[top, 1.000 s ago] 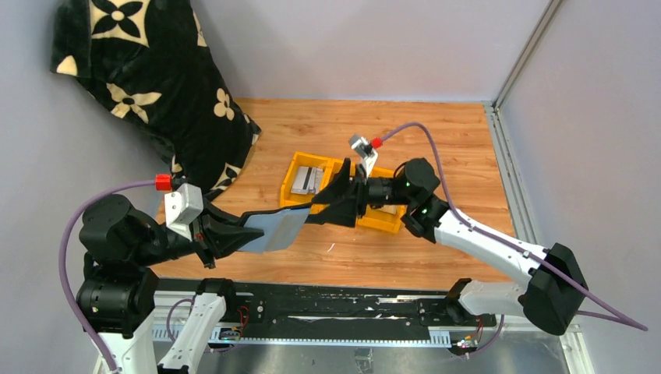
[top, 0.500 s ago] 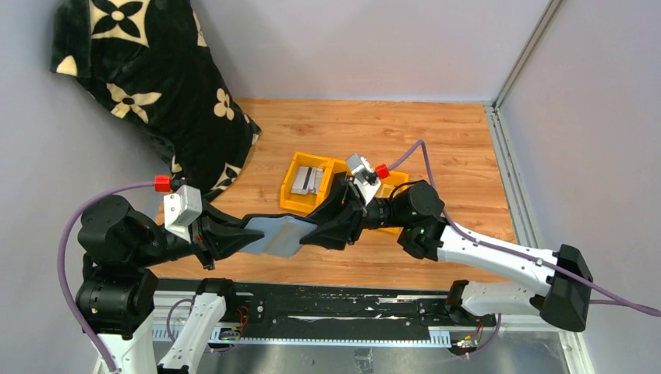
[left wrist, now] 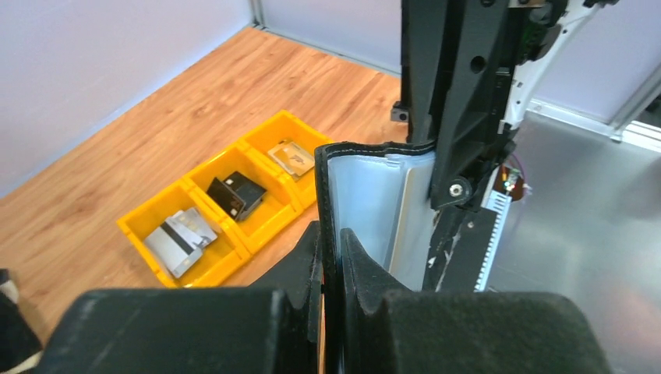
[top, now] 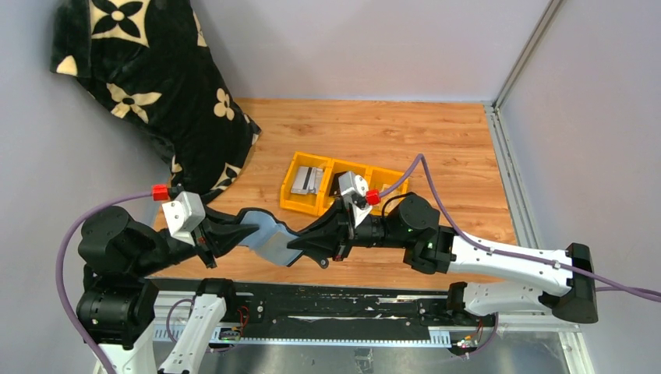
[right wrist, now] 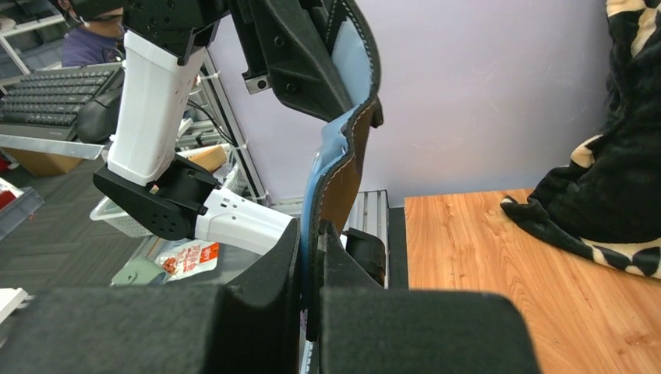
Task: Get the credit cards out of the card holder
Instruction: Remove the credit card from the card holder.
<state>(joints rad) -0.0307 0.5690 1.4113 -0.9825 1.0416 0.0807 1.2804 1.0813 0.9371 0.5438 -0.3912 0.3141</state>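
The card holder (top: 269, 236), black outside and pale grey-blue inside, hangs open and bent above the table's near edge, between both arms. My left gripper (top: 236, 232) is shut on its left flap (left wrist: 366, 199). My right gripper (top: 296, 251) is shut on its right flap (right wrist: 343, 156). In the left wrist view the holder's edge runs between my left gripper's (left wrist: 331, 238) fingers. In the right wrist view it stands clamped in my right gripper (right wrist: 312, 234). A silvery-grey credit card (left wrist: 181, 238), a black one (left wrist: 238, 195) and a tan one (left wrist: 292, 156) lie in the yellow tray.
The yellow three-compartment tray (top: 292, 201) sits mid-table, just beyond my right wrist. A black blanket with cream flowers (top: 148, 70) is heaped at the back left. Grey walls close the back and sides, and a black rail (top: 335, 300) runs along the near edge.
My right arm swung from over the tray toward the near left, reached the holder's free flap, and its jaws closed on it. The holder now bends between both grippers.
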